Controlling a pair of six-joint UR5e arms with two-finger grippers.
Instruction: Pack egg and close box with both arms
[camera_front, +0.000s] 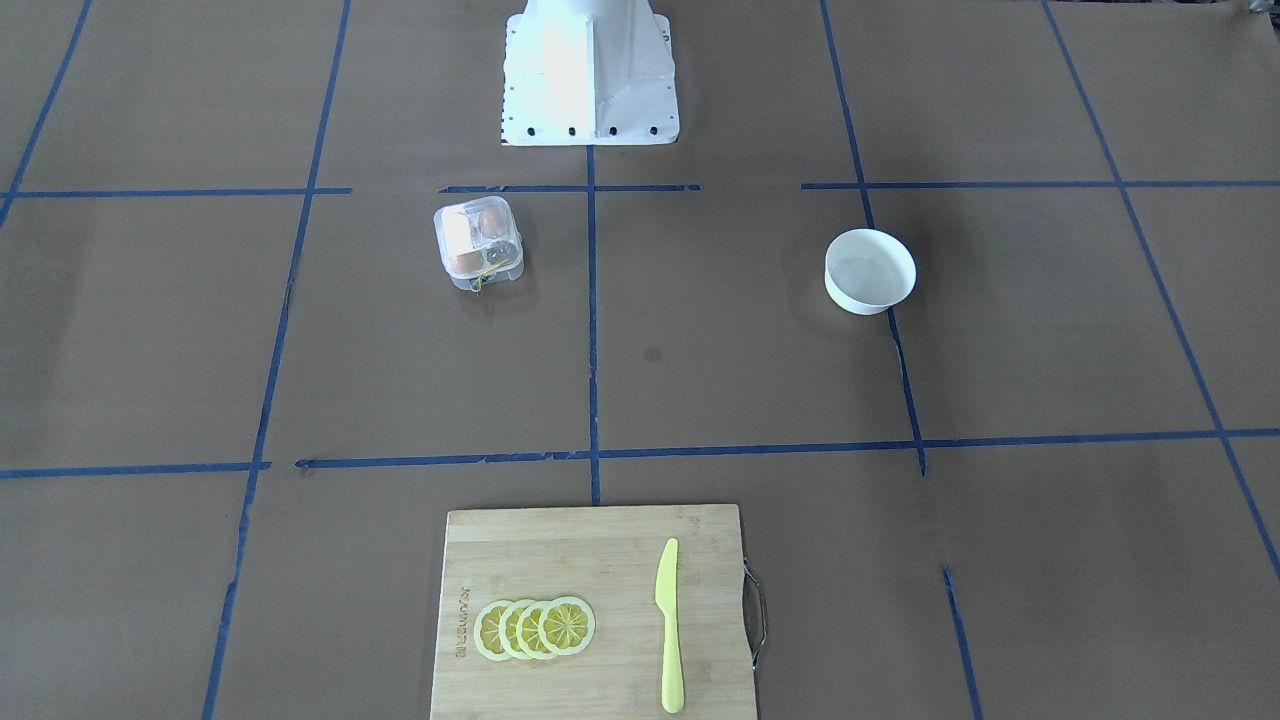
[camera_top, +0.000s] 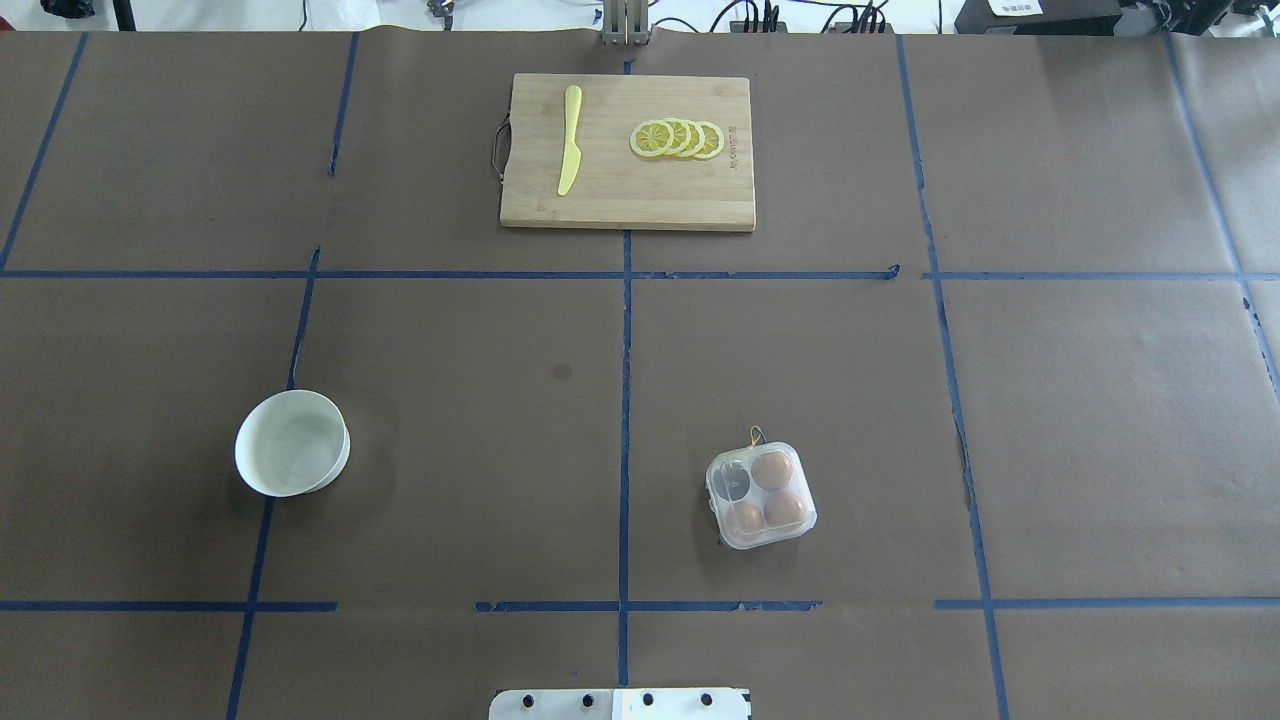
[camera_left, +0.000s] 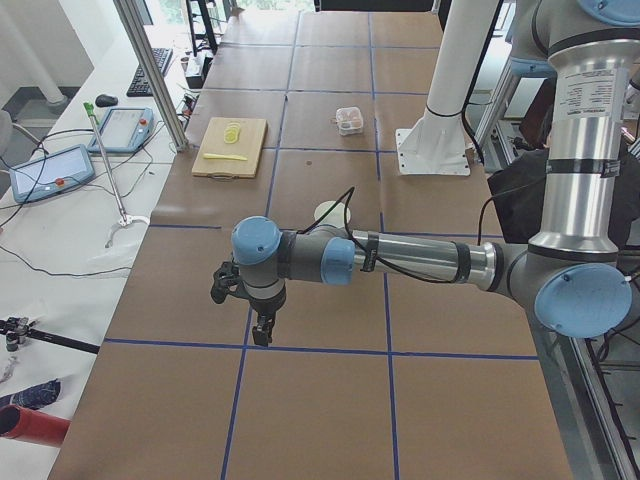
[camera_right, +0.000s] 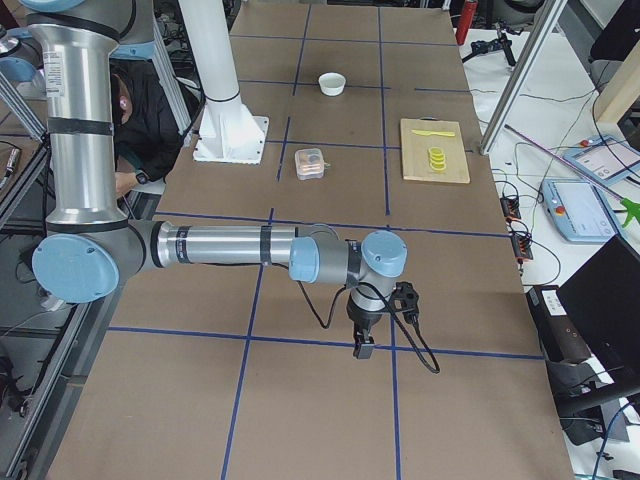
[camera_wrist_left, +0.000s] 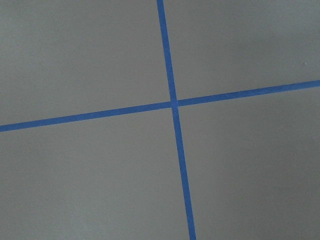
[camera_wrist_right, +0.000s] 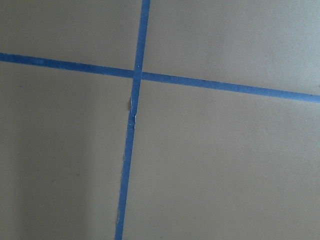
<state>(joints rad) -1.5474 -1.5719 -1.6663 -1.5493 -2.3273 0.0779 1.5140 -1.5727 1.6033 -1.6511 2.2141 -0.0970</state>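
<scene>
Left gripper (camera_left: 262, 330) and right gripper (camera_right: 363, 345) each pointed down over brown paper (camera_wrist_left: 100, 175). Whether their fingers were parted or closed could not be told. One box (camera_top: 760, 495), clear and near-square with rounded corners, sat well apart from both, nearer the right gripper, turned slightly off the blue tape lines (camera_top: 625, 400). Three orange-brown eggs (camera_top: 771, 468) occupied three of its four cells. One white bowl (camera_top: 292, 443) stood on the left gripper's side.

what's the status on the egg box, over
Left gripper and right gripper out wide, open or shut unclear. Box holds three eggs, lid looks down. Bowl and cutting board well apart from it.
</scene>
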